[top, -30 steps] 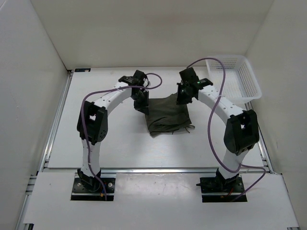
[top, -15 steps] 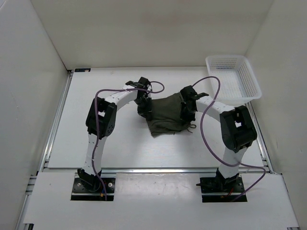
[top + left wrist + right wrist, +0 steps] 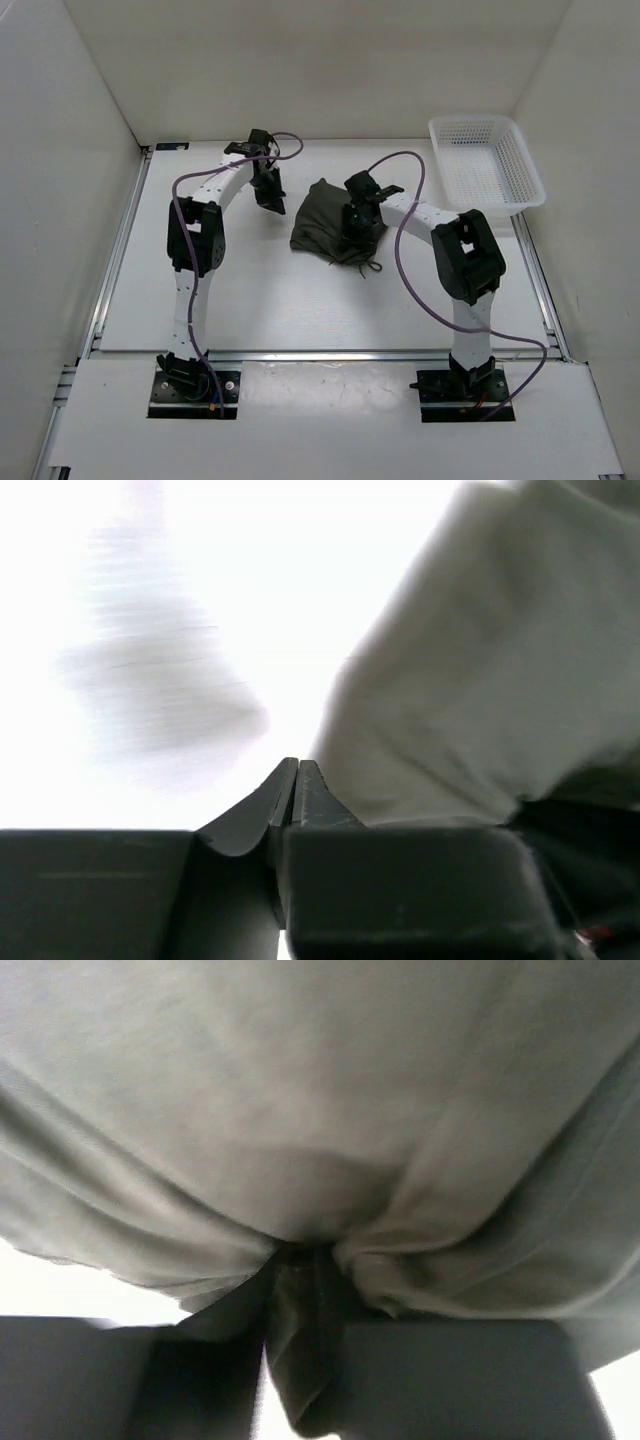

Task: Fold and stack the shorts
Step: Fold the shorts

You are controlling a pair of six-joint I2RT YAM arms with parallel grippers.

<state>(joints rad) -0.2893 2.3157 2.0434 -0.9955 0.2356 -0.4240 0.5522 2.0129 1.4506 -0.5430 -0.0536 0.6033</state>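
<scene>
The dark olive shorts (image 3: 318, 218) lie bunched in a heap at the middle of the table, their thin drawstring (image 3: 372, 266) trailing off the near right corner. My right gripper (image 3: 353, 228) sits on the heap's right side. In the right wrist view it (image 3: 300, 1260) is opening around a fold of the shorts (image 3: 300, 1080), which bulge over the fingers. My left gripper (image 3: 271, 198) hangs left of the heap, apart from it. In the left wrist view it (image 3: 295, 767) is shut with nothing in it, the shorts (image 3: 480, 680) off to its right.
A white mesh basket (image 3: 520, 165) stands at the back right corner with nothing visible inside. White walls close the table on three sides. Both arms' purple cables loop above the table near the shorts.
The shorts have been dragged left and back into a tighter heap. My left gripper no longer holds them and has moved off to the back left. My right gripper moved left with the cloth.
</scene>
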